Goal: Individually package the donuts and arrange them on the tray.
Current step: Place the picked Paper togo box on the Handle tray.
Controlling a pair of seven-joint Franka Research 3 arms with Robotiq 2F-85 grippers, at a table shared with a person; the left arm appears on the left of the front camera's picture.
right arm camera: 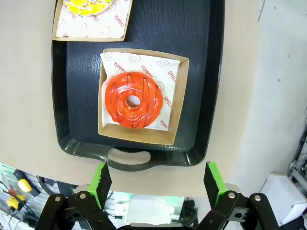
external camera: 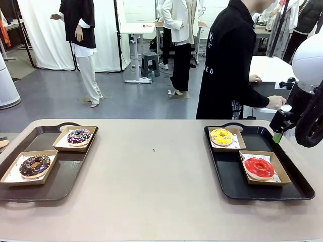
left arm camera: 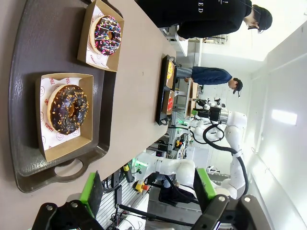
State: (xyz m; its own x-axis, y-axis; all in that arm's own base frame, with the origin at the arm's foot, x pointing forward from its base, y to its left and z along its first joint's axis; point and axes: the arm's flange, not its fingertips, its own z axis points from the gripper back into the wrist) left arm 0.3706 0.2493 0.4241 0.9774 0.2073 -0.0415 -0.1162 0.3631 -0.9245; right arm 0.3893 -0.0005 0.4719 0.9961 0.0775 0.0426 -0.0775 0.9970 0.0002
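Observation:
Each of the donuts lies in its own open cardboard box on paper. On the left black tray [external camera: 60, 184] sit the chocolate donut [external camera: 34, 166] [left arm camera: 68, 109] and the purple-black sprinkled donut [external camera: 79, 136] [left arm camera: 107, 35]. The right black tray [external camera: 227, 181] [right arm camera: 201, 72] carries the yellow donut [external camera: 221, 136] [right arm camera: 88, 5] and the red donut [external camera: 258, 167] [right arm camera: 133, 100]. My left gripper [left arm camera: 148, 191] is held open and empty, nearly level, off the near end of the left tray. My right gripper [right arm camera: 157, 184] [external camera: 278, 135] is open and empty, raised beside the right tray's outer edge.
A person in black [external camera: 227, 65] stands at the far side, turned toward a white side table [external camera: 270, 68] on the right. Bare tabletop [external camera: 156, 166] stretches between the two trays. Other people stand farther back in the room.

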